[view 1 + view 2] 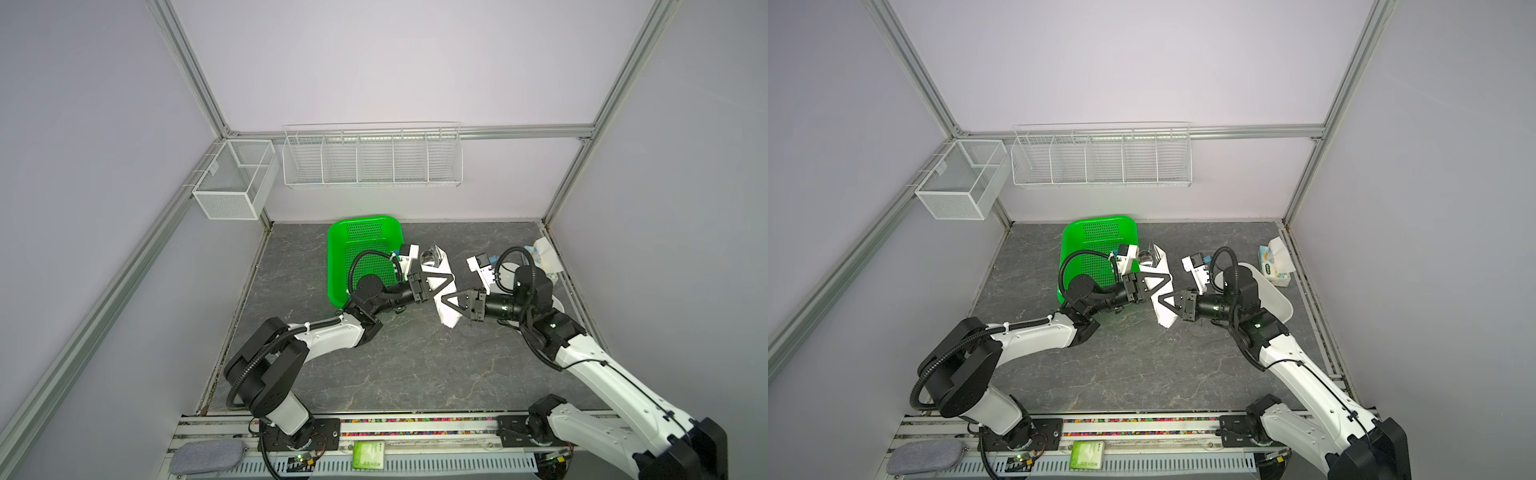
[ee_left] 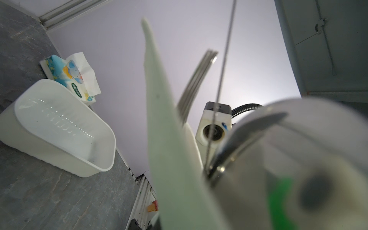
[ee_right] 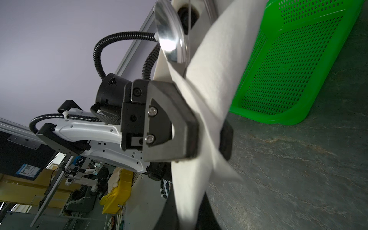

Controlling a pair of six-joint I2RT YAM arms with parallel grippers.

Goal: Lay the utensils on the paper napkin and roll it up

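Observation:
The paper napkin (image 1: 449, 319) (image 1: 1165, 318) is wrapped around the utensils as a slanted white bundle held above the table. A shiny spoon bowl (image 1: 428, 258) (image 1: 1147, 258) sticks out of its far end. In the left wrist view fork tines (image 2: 196, 85) and the spoon (image 2: 258, 127) poke out beside the napkin (image 2: 175, 151). My left gripper (image 1: 449, 278) (image 1: 1170, 277) is shut on the bundle's middle; the right wrist view shows the left gripper (image 3: 211, 129) clamped across the napkin (image 3: 215, 59). My right gripper (image 1: 445, 301) (image 1: 1163, 300) (image 3: 189, 213) is shut on the near part.
A green perforated basket (image 1: 361, 249) (image 3: 298, 59) lies just left of the bundle. A white tub (image 1: 1273, 299) (image 2: 59, 127) and a blue-and-white tissue pack (image 1: 1273, 262) (image 2: 67, 73) sit at the right edge. Wire racks (image 1: 370, 160) hang on the back wall.

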